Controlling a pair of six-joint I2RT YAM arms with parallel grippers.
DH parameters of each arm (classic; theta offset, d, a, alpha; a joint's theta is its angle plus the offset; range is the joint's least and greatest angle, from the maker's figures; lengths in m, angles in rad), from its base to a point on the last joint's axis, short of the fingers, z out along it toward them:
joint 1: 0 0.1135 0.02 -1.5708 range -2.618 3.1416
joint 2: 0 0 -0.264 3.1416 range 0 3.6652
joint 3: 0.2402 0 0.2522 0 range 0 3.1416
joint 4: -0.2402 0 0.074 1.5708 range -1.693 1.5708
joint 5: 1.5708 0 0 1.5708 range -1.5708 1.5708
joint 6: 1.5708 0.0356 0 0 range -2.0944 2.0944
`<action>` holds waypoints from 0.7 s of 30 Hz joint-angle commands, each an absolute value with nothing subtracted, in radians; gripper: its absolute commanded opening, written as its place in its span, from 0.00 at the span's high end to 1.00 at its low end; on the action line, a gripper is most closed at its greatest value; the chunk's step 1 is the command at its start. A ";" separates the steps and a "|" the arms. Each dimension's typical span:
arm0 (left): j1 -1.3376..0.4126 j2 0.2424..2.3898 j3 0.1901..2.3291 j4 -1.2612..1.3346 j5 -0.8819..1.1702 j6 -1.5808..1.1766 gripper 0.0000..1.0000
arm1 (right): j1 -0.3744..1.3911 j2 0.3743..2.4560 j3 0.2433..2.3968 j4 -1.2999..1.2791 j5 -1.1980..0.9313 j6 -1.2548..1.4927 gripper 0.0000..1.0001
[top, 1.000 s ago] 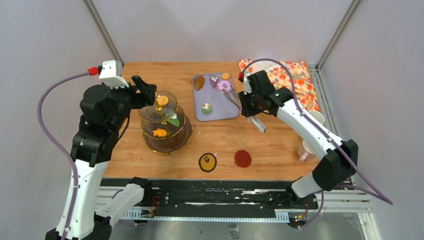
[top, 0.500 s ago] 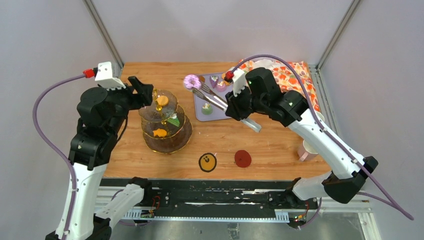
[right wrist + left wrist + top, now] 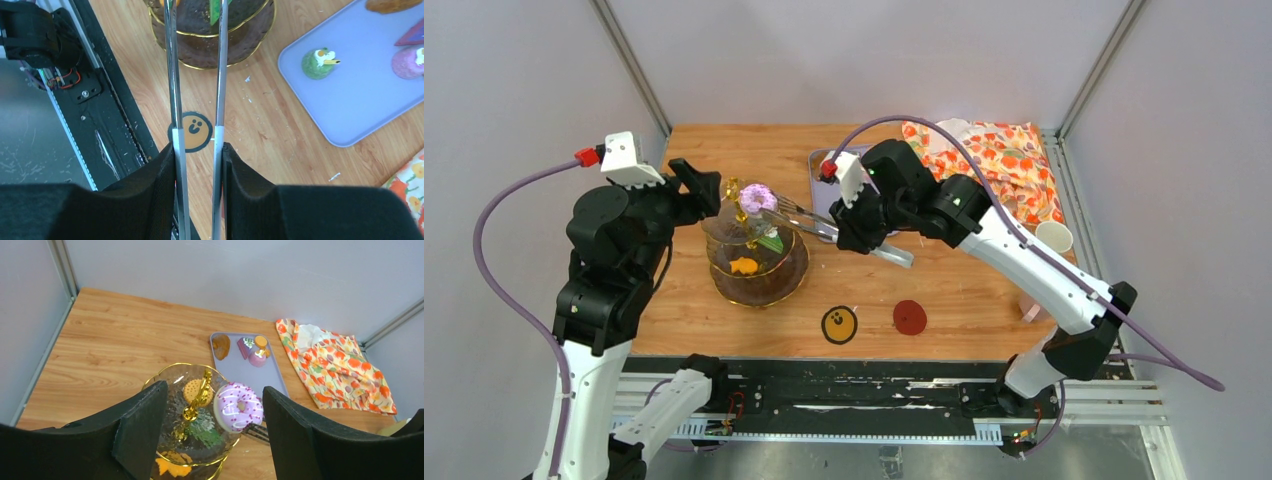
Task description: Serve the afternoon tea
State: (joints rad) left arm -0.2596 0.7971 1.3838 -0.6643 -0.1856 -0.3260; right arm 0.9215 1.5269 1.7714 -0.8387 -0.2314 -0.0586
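The three-tier glass stand (image 3: 754, 262) with its gold handle (image 3: 745, 203) stands left of centre. My right gripper (image 3: 849, 216) is shut on metal tongs (image 3: 812, 222), whose tips hold a purple donut (image 3: 757, 197) over the right edge of the top tier; whether it touches the glass I cannot tell. My left gripper (image 3: 700, 186) is open just left of the stand, holding nothing. In the left wrist view the donut (image 3: 238, 406) is beside the handle (image 3: 197, 400), with a round biscuit (image 3: 191, 389), a green cake (image 3: 206, 434) and an orange biscuit (image 3: 172, 467) on the tiers. A white mug (image 3: 1054, 237) and a pink mug (image 3: 1031, 308) are at the right.
The lilac tray (image 3: 250, 375) to the right of the stand carries several more pastries, among them a green one (image 3: 318, 63). A floral cloth (image 3: 994, 155) lies at the back right. A yellow smiley sticker (image 3: 839, 324) and a red disc (image 3: 910, 317) mark the table's front.
My right arm has swung left from the tray, carrying the donut in the tongs to above the stand's top tier. My left arm has shifted slightly left.
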 commanded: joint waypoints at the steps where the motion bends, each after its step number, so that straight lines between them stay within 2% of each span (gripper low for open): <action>1: -0.265 0.792 1.399 -0.668 -0.202 -0.324 0.26 | 0.951 1.543 1.830 -0.868 -0.260 -0.093 0.99; 4: -0.265 0.793 1.396 -0.667 -0.199 -0.327 0.26 | 0.960 1.558 1.851 -0.889 -0.262 -0.101 0.97; 11: -0.265 0.792 1.396 -0.666 -0.196 -0.328 0.26 | 0.975 1.572 1.866 -0.906 -0.262 -0.114 0.80; 17: -0.265 0.793 1.396 -0.664 -0.190 -0.331 0.26 | 0.978 1.594 1.879 -0.889 -0.251 -0.105 0.73; 21: -0.265 0.792 1.396 -0.664 -0.190 -0.328 0.26 | 0.979 1.609 1.888 -0.885 -0.255 -0.100 0.65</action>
State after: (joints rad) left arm -0.2596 0.7971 1.3838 -0.6788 -0.1875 -0.3264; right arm 0.9577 1.5948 1.8404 -0.9020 -0.2455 -0.0975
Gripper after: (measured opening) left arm 0.742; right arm 0.338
